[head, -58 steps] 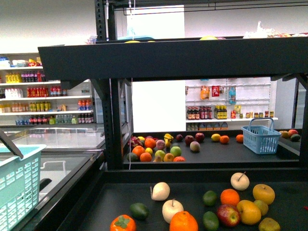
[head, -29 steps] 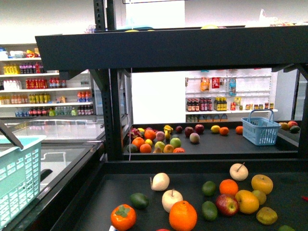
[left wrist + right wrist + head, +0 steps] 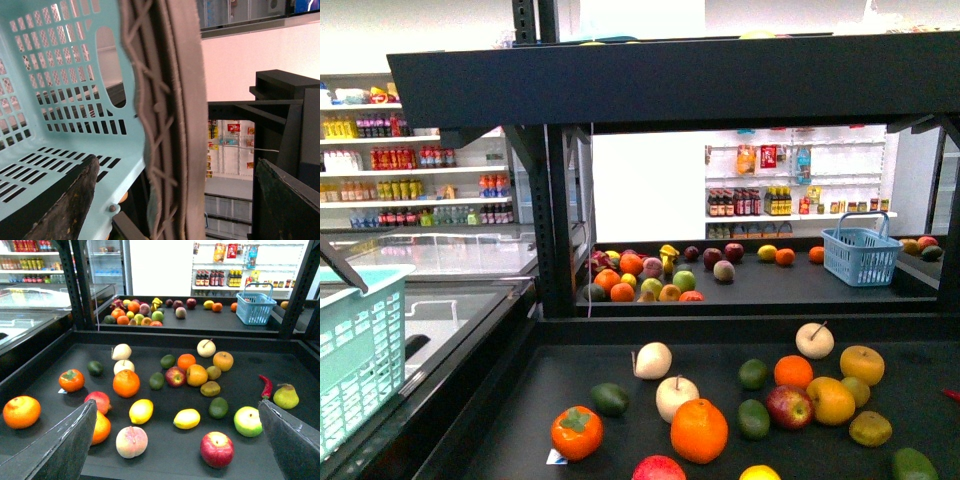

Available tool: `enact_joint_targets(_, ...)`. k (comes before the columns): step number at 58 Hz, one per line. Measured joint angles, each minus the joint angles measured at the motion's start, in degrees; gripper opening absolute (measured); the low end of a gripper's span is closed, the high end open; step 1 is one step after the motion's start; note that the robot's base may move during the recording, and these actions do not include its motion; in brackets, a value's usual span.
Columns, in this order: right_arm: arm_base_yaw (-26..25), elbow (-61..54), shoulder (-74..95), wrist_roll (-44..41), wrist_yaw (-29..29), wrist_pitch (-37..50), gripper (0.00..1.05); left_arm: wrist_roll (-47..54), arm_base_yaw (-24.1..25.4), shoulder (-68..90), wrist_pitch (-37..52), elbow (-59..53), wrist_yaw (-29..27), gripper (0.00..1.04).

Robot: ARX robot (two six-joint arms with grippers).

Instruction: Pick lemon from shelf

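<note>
We've tipped down a bit
Our shelf (image 3: 670, 90) rides higher in frame now, and a red fruit (image 3: 658, 468), yellow fruit (image 3: 760, 472) and green fruit (image 3: 914, 464) popped in along the bottom edge.

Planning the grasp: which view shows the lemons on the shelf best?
The right wrist view: one lemon and a second lemon lie whole on the shelf. The front view catches only a yellow sliver at its bottom edge; the left wrist view shows no lemon.

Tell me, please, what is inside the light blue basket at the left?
The basket shows a bare slotted floor, no fruit; a grey band hides its other part.
</note>
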Motion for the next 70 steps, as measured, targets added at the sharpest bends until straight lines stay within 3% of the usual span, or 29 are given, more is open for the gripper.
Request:
enact_joint_targets(16, 0.0, 0.0, 0.0, 0.0, 0.0, 0.0, 0.97, 0.7, -0.1, 1.6, 0.0, 2.9, -0.2, 0.95)
enact_joint_targets(30, 0.0, 0.0, 0.0, 0.0, 0.0, 0.0, 0.97, 1.2, -0.1, 1.4, 0.2, 0.7, -0.3, 0.44)
enact_joint_targets(40, 0.0, 0.0, 0.0, 0.0, 0.0, 0.0, 0.97, 0.3, -0.1, 0.7, 0.2, -0.7, -0.5, 0.18)
enact_joint_targets(52, 0.0, 0.0, 0.0, 0.0, 0.0, 0.0, 0.97, 3.3, -1.0, -3.1, 0.7, -4.6, 0.7, 0.17)
enact_joint_targets(70, 0.0, 0.0, 0.0, 0.0, 0.0, 0.0, 0.97, 7.9, -4.0, -16.0, 0.8, -13.0, 8.9, 0.13)
